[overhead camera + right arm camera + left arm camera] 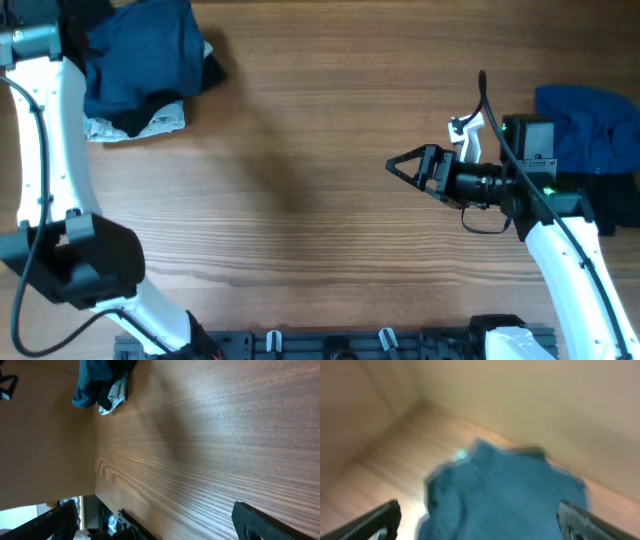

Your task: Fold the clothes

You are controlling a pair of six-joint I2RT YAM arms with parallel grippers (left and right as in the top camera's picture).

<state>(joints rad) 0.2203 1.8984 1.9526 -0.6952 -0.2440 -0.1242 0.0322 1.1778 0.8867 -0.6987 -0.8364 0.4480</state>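
Observation:
A pile of clothes lies at the table's far left corner: a dark blue garment on top of a black piece and a white piece. My left gripper is open and hovers well above the blue garment; that view is blurred. In the overhead view its fingers are hidden at the frame's top left. My right gripper is open and empty over bare table right of centre, pointing left. The right wrist view shows its fingers wide apart and the left pile far off.
A second heap of blue clothes with a black piece lies at the right edge behind the right arm. The wooden table is bare between the piles. A rail with clips runs along the near edge.

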